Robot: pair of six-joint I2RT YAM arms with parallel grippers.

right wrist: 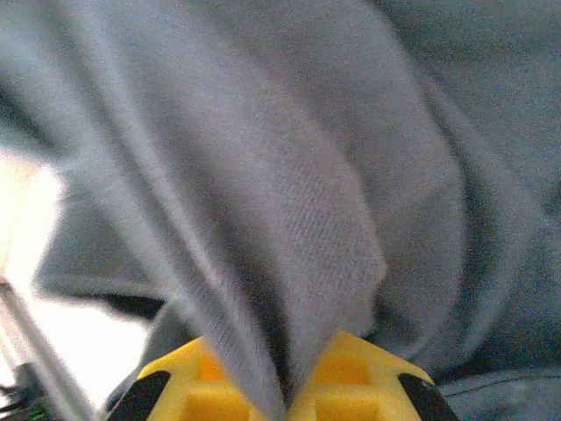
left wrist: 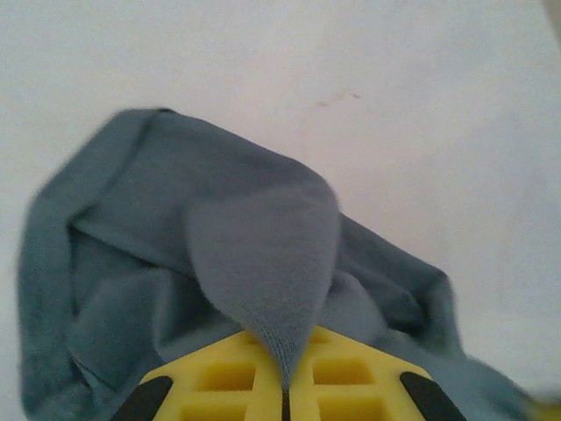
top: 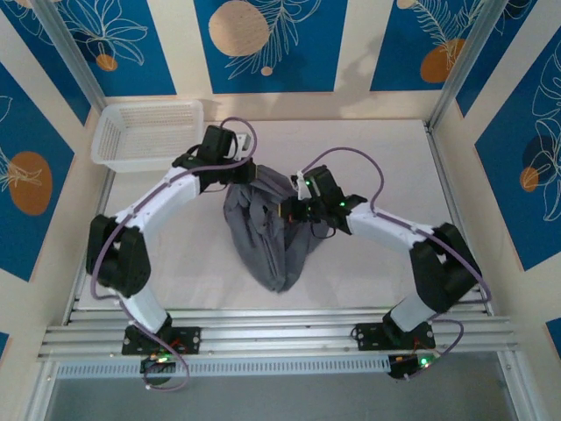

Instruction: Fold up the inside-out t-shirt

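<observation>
I judge the fold barely begun: the inside-out t-shirt [top: 267, 235] is a bunched, drooping heap strung between my two tools, its lower tip on the tabletop [top: 377, 158], with no flat layer or clean crease to show. The left tool [left wrist: 285, 390] is pressed together on a peak of grey cloth, and the right tool [right wrist: 282, 386] pinches another ridge of it. Spreading, smoothing and every fold are left to do. The white mesh basket [top: 103, 145] sits beyond the left tool, off to its left, apart from the shirt, and I see nothing in it.

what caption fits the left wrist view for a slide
Left gripper pinching a peak of the dark grey t-shirt over the table.
</observation>
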